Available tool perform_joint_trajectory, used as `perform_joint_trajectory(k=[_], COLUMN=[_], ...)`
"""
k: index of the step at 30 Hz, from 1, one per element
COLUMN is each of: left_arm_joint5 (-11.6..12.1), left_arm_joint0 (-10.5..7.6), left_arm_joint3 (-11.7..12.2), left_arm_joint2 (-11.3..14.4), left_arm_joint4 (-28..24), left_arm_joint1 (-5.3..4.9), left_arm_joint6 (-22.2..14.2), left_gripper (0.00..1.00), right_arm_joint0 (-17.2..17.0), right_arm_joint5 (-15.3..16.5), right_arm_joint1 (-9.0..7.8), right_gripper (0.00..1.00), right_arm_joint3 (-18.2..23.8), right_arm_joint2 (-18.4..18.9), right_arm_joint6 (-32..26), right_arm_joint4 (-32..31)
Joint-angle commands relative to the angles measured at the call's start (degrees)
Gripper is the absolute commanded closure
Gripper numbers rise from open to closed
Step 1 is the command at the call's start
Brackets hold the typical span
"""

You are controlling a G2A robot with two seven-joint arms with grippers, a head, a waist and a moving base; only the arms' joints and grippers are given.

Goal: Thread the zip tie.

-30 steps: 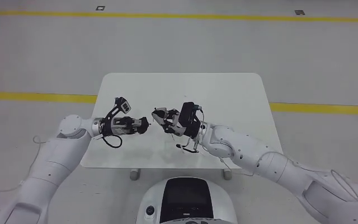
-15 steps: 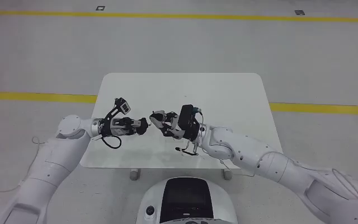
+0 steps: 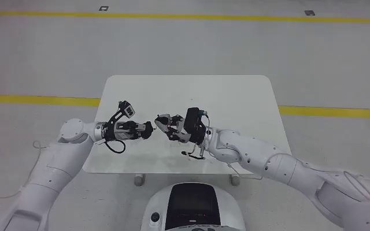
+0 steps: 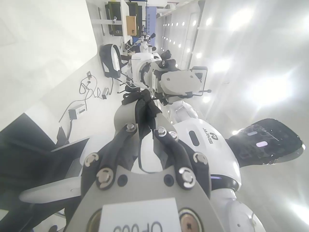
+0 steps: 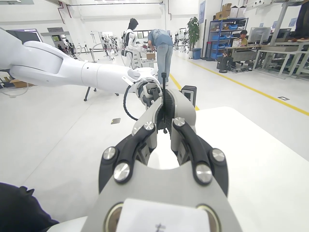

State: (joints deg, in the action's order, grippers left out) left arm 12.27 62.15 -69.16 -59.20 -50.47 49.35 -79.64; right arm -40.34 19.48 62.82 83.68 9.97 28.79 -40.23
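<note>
Fingers of your right gripper are pressing together on the zip tie, leaving no gap between them but the thin black strap itself. You are holding that strap upright above the table, with its head sticking up past the fingertips and the rest running down between the fingers toward the palm. Your left gripper is doing much the same: its fingers are lying flat against each other on another stretch of the tie, which is curving back toward that palm in a slim loop. Both grippers are hanging in the air over the table's left half, clear of its top, and they are facing each other tip to tip. They are sitting so near one another that I cannot tell you whether they are touching. Your left arm is stretching across the table's left edge, with a black cable looping beside its wrist, while your right arm is lying over the table's near right corner. Beyond the table, a yellow floor line is running past both of its sides, and a second one is lying well beyond its far edge.
</note>
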Motion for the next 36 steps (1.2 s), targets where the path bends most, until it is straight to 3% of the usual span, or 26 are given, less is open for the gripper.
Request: perform_joint_trajectory(k=[1, 17, 36], left_arm_joint5=[0.00, 0.00, 0.00], left_arm_joint0=[0.00, 0.00, 0.00], left_arm_joint3=[0.00, 0.00, 0.00], left_arm_joint2=[0.00, 0.00, 0.00], left_arm_joint4=[0.00, 0.00, 0.00], left_arm_joint1=[0.00, 0.00, 0.00], left_arm_joint6=[0.00, 0.00, 0.00], left_gripper=[1.00, 1.00, 1.00], right_arm_joint0=[0.31, 0.29, 0.27], right_arm_joint5=[0.00, 0.00, 0.00], right_arm_joint1=[0.22, 1.35, 1.42], right_gripper=[1.00, 1.00, 1.00], right_arm_joint3=[-0.26, -1.31, -1.31], right_arm_joint2=[-0.23, -0.23, -0.23], right_arm_joint6=[0.04, -0.70, -0.32], right_arm_joint4=[0.19, 0.29, -0.03])
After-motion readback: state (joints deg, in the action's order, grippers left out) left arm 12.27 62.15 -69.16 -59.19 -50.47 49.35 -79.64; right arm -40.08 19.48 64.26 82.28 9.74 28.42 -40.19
